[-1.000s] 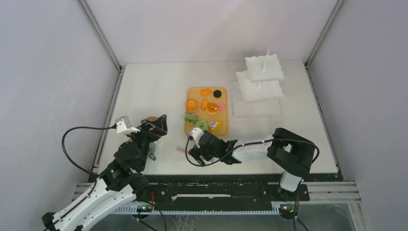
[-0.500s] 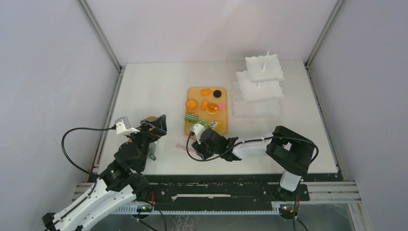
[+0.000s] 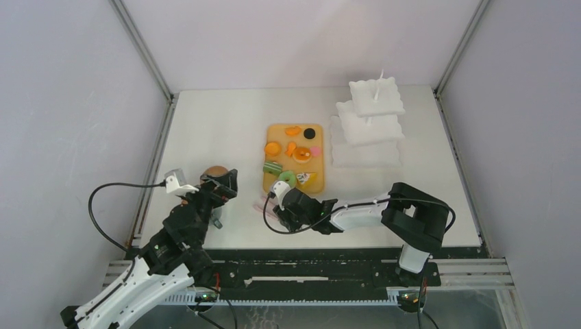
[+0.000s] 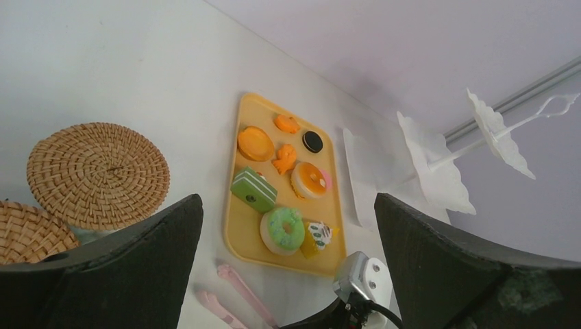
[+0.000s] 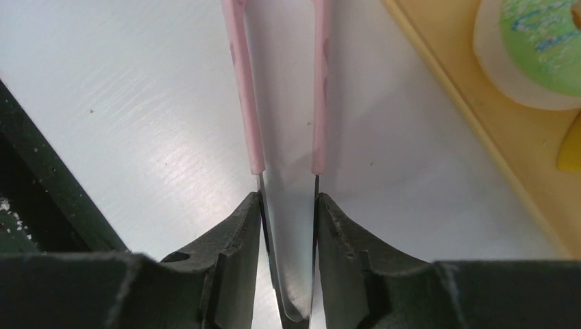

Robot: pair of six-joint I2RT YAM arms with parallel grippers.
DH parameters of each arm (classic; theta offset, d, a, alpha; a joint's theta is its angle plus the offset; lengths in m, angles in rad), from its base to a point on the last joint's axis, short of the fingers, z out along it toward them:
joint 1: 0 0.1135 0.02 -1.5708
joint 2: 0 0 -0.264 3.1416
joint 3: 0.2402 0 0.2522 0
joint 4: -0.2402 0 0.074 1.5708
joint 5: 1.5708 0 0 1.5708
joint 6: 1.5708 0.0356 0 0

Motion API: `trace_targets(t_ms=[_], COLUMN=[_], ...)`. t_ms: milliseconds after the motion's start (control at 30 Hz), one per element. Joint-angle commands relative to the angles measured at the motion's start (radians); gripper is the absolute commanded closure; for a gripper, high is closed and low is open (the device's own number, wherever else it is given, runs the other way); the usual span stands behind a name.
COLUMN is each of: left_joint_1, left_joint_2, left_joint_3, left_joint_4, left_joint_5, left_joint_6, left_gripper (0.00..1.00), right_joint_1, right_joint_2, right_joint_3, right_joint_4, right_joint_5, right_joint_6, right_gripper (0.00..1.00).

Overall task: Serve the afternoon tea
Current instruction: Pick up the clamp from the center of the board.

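Serving looks barely begun: all the small toy pastries (image 3: 301,155) lie on the flat tan wooden board (image 3: 275,134), none on the white three-tier stand (image 3: 368,123) beside it. The right gripper (image 5: 288,205) pinches the thin pink tongs (image 5: 240,103) on the table just beside the board. The left gripper (image 3: 223,181) gapes wide above two round woven coasters (image 4: 99,175). Only the right wrist view shows the jaws touching both tong arms. Only the left wrist view shows the coasters clearly.

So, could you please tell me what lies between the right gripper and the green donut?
In the right wrist view, bare white table and the tan board's rim lie between the right gripper, closed on the pink tongs, and the green donut.
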Motion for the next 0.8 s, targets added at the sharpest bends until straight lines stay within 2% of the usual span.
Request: trace_targets(t_ms=[0,267,767], left_joint_1=[0.006,0.006,0.006], left_joint_2=[-0.03,-0.047,-0.06], left_joint_3=[0.04,0.069,0.065], left_joint_4=[-0.029,-0.077,-0.079], left_joint_5=[0.036,0.06,0.099], left_joint_6=[-0.043,-0.031,-0.03], left_gripper=[0.0,0.0,0.0], right_joint_1=[0.031,0.065,0.051], right_joint_2=[-0.052,-0.132,-0.322], right_joint_3=[0.018,0.028,0.061], right_joint_4=[-0.08,-0.158,-0.456], right_joint_5=[0.022,0.116,0.283], right_joint_6=[0.057,0.155,0.362], right_gripper=[0.61,0.62,0.61])
